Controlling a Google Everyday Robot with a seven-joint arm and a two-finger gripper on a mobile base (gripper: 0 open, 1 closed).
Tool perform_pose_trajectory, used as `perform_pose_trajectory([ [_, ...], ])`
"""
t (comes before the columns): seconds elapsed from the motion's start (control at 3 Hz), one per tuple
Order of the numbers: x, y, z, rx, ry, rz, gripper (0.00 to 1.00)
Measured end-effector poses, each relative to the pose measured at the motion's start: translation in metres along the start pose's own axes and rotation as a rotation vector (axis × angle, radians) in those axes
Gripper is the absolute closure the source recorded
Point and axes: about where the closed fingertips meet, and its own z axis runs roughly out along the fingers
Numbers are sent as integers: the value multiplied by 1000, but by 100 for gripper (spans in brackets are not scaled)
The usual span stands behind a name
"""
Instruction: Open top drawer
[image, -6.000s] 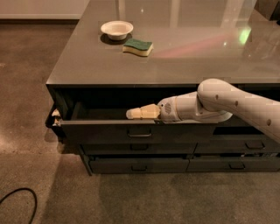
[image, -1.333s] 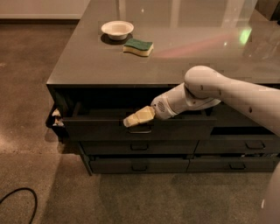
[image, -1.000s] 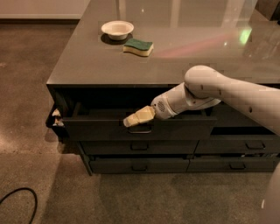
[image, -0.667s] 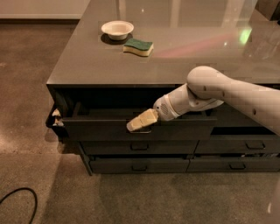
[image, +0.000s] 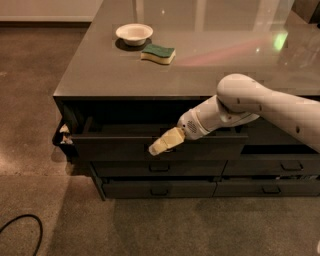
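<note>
Currently the gripper (image: 162, 144) hangs at the middle of the top drawer (image: 115, 149), angled down and to the left across the upper edge of its front, about where the handle should be. Spread or pinching: cannot tell from where I stand.

White arm (image: 250, 105) reaches in from the right, under the front edge of the counter (image: 200, 75). My guess is it comes in low so the pull runs straight out.

Top drawer sits under the counter's front edge, left stack, already pulled partway out, a dark gap showing behind the front. The two shallower drawers (image: 160, 179) below are shut.

Bowl (image: 134, 34) and sponge (image: 158, 53) sit toward the counter's far left corner, well clear of the work.

Against six seconds back: the gripper lay level over the drawer front, now it tips downward. The drawer looks no further out.
</note>
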Motion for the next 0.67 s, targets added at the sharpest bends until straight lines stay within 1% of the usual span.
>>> perform_pose_trajectory([
  [0.33,4,-8,2,28,11,9,0],
  [0.67,-2,-13,-1,83,-63,7,0],
])
